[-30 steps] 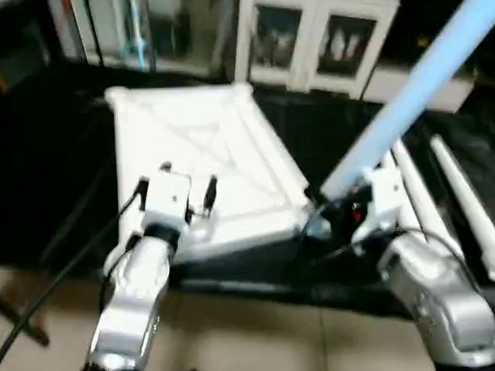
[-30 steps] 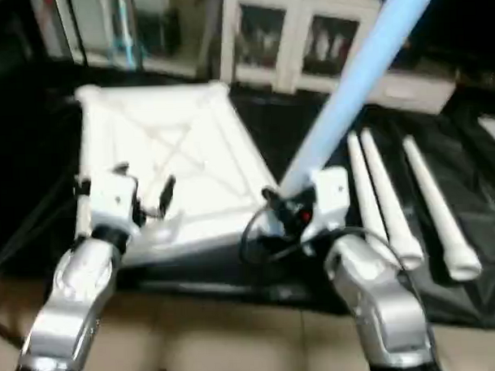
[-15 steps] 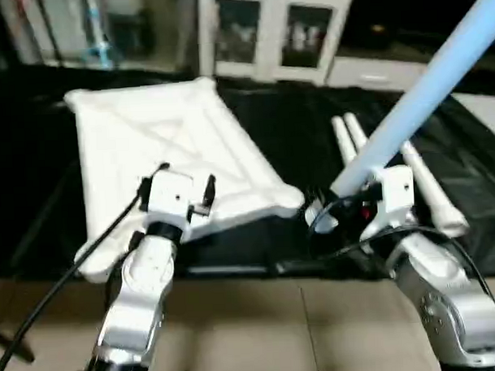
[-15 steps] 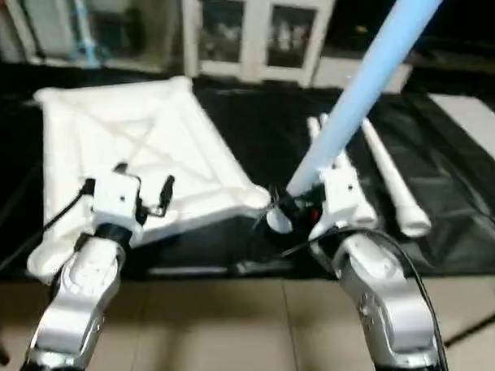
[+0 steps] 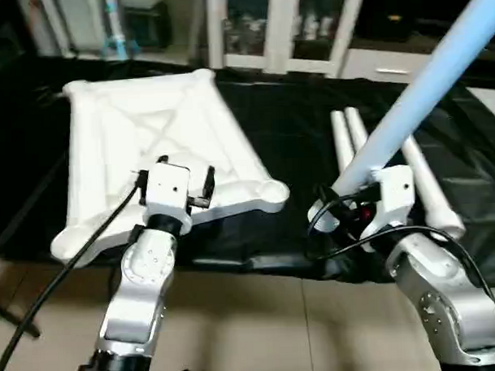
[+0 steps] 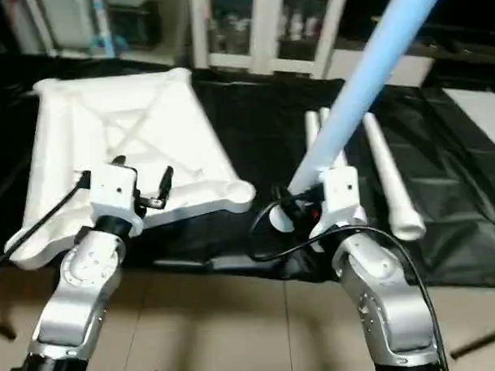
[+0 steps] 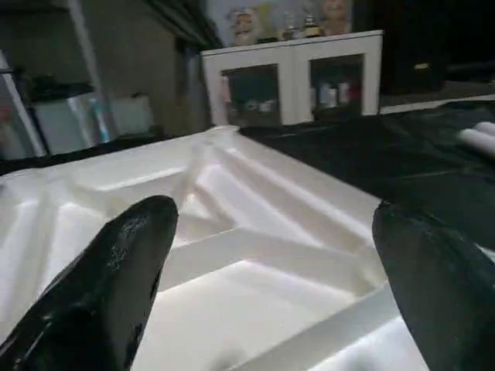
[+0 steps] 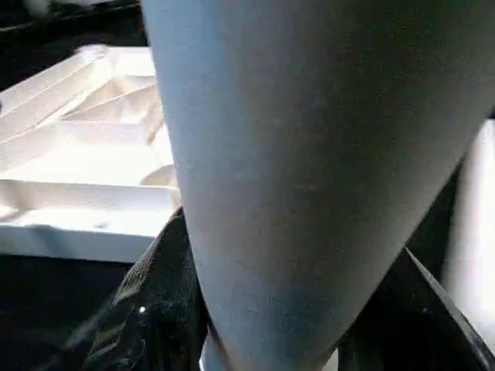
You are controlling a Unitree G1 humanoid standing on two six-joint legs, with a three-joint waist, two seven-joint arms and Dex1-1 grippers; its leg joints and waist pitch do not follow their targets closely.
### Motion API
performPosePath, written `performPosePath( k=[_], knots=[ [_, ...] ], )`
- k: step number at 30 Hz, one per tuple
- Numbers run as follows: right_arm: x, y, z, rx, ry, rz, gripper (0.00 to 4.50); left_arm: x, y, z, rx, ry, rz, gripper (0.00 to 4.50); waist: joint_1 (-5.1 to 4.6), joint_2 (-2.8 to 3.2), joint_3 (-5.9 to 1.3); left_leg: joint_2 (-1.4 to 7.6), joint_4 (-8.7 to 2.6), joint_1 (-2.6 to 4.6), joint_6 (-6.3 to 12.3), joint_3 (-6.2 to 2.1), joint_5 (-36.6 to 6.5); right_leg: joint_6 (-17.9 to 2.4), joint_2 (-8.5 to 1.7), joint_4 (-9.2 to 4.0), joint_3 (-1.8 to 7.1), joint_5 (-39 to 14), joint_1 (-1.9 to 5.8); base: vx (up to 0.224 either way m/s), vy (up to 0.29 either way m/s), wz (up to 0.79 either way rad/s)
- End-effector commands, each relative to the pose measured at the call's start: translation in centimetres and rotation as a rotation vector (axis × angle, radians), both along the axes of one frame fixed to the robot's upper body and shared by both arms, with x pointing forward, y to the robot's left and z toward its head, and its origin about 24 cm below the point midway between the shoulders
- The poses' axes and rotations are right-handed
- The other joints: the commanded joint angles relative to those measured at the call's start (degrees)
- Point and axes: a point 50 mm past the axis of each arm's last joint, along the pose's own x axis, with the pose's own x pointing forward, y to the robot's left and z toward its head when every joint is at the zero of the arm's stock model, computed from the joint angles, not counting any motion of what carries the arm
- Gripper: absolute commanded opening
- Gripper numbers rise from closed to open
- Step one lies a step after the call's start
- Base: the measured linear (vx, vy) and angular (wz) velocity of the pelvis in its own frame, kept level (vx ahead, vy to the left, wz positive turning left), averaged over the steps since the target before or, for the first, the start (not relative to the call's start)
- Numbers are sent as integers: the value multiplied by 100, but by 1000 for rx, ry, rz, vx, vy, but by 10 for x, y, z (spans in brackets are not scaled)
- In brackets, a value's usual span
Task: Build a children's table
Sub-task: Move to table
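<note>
Here the top lies ribs-up at the table's front left edge. The left gripper hovers wide over it. The right gripper clamps a slanting leg; three legs lie right.

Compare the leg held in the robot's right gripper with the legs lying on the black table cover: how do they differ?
The held leg slants steeply upward, off the table; the loose legs lie flat on the black cover. The held leg is clamped near its lower end by the right gripper; the loose legs lie untouched. Both are long, pale tapered tubes.
</note>
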Motion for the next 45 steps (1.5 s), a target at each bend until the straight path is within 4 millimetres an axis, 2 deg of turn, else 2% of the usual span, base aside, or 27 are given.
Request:
performPosePath(
  k=[1, 2, 4, 7, 9, 10, 11, 13, 15, 16, 19, 20, 21, 23, 25, 27, 30, 33, 34, 35, 36, 38, 39, 40, 41, 43, 45],
  knots=[
    [3, 2, 6, 3, -28, 11, 186, 2, 0, 4, -5, -16, -10, 447, 32, 84, -257, 189, -419, -21, 645, -135, -1924, -355, -794, -633, 292, -1382, 436, 36, 38, 57],
    [3, 2, 6, 13, -29, 9, 186, 3, 0, 6, 1, -22, -12, 447, -56, 169, -205, 452, -369, 531, 238, 19, -3084, -313, -674, -818, 381, -2848, 207, 55, 36, 40],
    [4, 1, 7, 36, -29, -3, 186, 3, -1, 7, 4, -26, -14, 447, -70, 186, -47, 640, -565, 832, -254, -27, -4851, -248, -498, -733, 324, -2990, 158, 58, 39, 28],
    [5, -1, 8, 29, -39, -14, 186, 4, -1, 7, -2, -22, -26, 447, -122, 95, -75, 633, -858, 848, -319, 56, -5185, -282, -499, -449, 645, -2011, 241, 75, 31, -2],
    [5, -3, 9, 22, -43, -20, 186, 3, -3, 6, -4, -18, -41, 447, 92, -67, -168, 205, -292, 290, 186, 441, -2237, -167, -1005, -1024, 1054, -3384, 808, 122, 20, -10],
    [6, -3, 9, 18, -45, -22, 186, 3, -6, 5, -5, -14, -52, 447, 202, -39, -210, 221, -169, 287, 385, 469, -1546, -146, -1103, -1079, 1111, -3361, 831, 135, 36, -10],
    [6, -3, 9, 16, -47, -21, 186, 3, -7, 4, -6, -8, -63, 447, 221, -49, -290, 195, -192, 124, 617, 466, -713, -92, -878, -972, 988, -2615, 930, 144, 55, 0],
    [6, -3, 9, 13, -48, -20, 186, 3, -8, 3, -6, -6, -67, 447, 102, 97, -413, 255, -398, 363, 716, 348, -124, 61, -330, -642, 654, -758, 767, 173, 61, 1],
    [6, -3, 9, 11, -48, -19, 186, 3, -9, 3, -6, -5, -70, 447, -311, 181, -554, 957, -375, 1612, 2435, -504, 777, 363, -239, 250, 565, -634, -392, 230, 41, 5],
    [6, -3, 9, 10, -47, -19, 186, 3, -8, 3, -7, -4, -68, 447, -389, 123, -578, 1062, -325, 1638, 2913, -606, 1360, 561, -294, 396, 644, -714, -544, 184, -27, -6],
    [7, -3, 9, 7, -47, -16, 186, 4, -8, 3, -10, -4, -67, 447, -368, -122, -512, 390, -162, 1190, 2984, -73, 1933, 621, -385, 158, 983, 503, -714, 59, -40, -16],
    [6, -3, 9, 5, -47, -14, 186, 4, -8, 3, -11, -4, -67, 447, -289, -471, -419, -361, -37, 624, 2117, 495, 72, 559, -425, -378, 1298, 666, -43, 0, 0, 0],
    [6, -3, 9, 4, -47, -13, 186, 4, -8, 3, -12, -4, -67, 447, -85, -526, -383, -420, 538, 159, 1475, 330, -1006, 106, -1099, -731, 1800, -924, 501, 0, 0, 0],
    [6, -4, 9, -1, -47, -8, 186, 3, -8, 2, -16, -3, -66, 447, -57, -437, -369, -261, 769, -88, 687, 154, -634, -691, -1161, -661, 1685, -1397, 724, 95, -39, -6],
    [7, -4, 9, -8, -46, -4, 186, 1, -8, 1, -21, 0, -64, 447, -83, -291, -272, -62, 468, -11, 460, 154, -223, -1280, -1023, -762, 1367, -1446, 572, 97, -9, -5],
    [7, -5, 9, -14, -46, 0, 186, 1, -9, 0, -24, 1, -63, 447, -289, 139, -228, 265, -440, 335, 562, 84, -1118, -737, -222, -562, 688, -1934, 373, 114, 83, -3],
    [8, -5, 9, -17, -45, 7, 186, 1, -9, -1, -28, 6, -59, 447, -551, 163, -390, 653, -555, 1168, 1290, -548, -2153, 27, -122, 278, 626, -534, -271, 150, 100, 3],
    [8, -5, 9, -14, -38, 44, 186, 0, -8, -4, -58, 21, -35, 447, -576, -35, -365, 539, -432, 1082, 2232, -377, -946, 346, -305, 206, 759, 128, -426, 104, 22, 6],
    [8, -5, 9, -12, -38, 49, 186, 0, -8, -4, -40, 23, -34, 447, -510, -223, -358, 231, -187, 808, 2125, -51, -272, 193, -559, -235, 1019, 850, -302, 90, -41, 7],
    [8, -6, 9, -19, -42, 40, 186, -1, -8, -4, -22, 12, -35, 447, -330, -438, -440, -239, 133, 225, 1678, 239, -149, 26, -873, -334, 1438, 1607, 337, 77, -60, 4],
    [9, -6, 9, -26, -44, 37, 186, -1, -8, -3, -22, 9, -37, 447, -222, -434, -479, -92, 142, 17, 1137, 118, 217, -186, -1091, -228, 1508, 2990, 539, 77, -60, 4],
    [10, -6, 9, -36, -47, 35, 186, -1, -8, -3, -23, 14, -36, 447, -269, -342, -466, 12, -79, 168, 656, 113, 1165, -439, -601, -1, 1168, 4343, 348, 28, -23, -2],
    [10, -6, 8, -32, -44, 27, 186, -1, -7, -3, -5, 10, -31, 447, -310, -251, -463, 154, -74, 356, 464, 39, 1556, -731, -391, -1, 1030, 3919, 210, 0, 0, 0],
    [11, -6, 8, -33, -43, 25, 186, 0, -7, -2, 4, 10, -27, 447, -301, -276, -421, -15, -102, 123, 704, -212, 1720, -827, -412, -9, 748, 3653, 368, -13, -15, 23],
    [11, -5, 8, -41, -45, 24, 186, 0, -6, -2, 17, 11, -20, 447, -340, 11, -502, 89, -91, 373, 990, -579, 1745, -973, -275, -18, 513, 2113, 220, -6, -28, 49],
    [11, -4, 6, -45, -41, 22, 186, 2, -5, -3, 26, 14, -15, 447, -565, 128, -438, 436, -383, 612, 1983, -1321, 1230, -812, -61, 334, 507, -633, -161, -13, -44, 56],
    [11, -4, 5, -22, -38, -4, 186, 3, -4, -2, 17, 21, -9, 447, -449, 142, -337, 567, -510, 523, 2319, -1360, 84, -782, -67, 667, 727, -999, -421, -62, -120, 59]
  ],
)
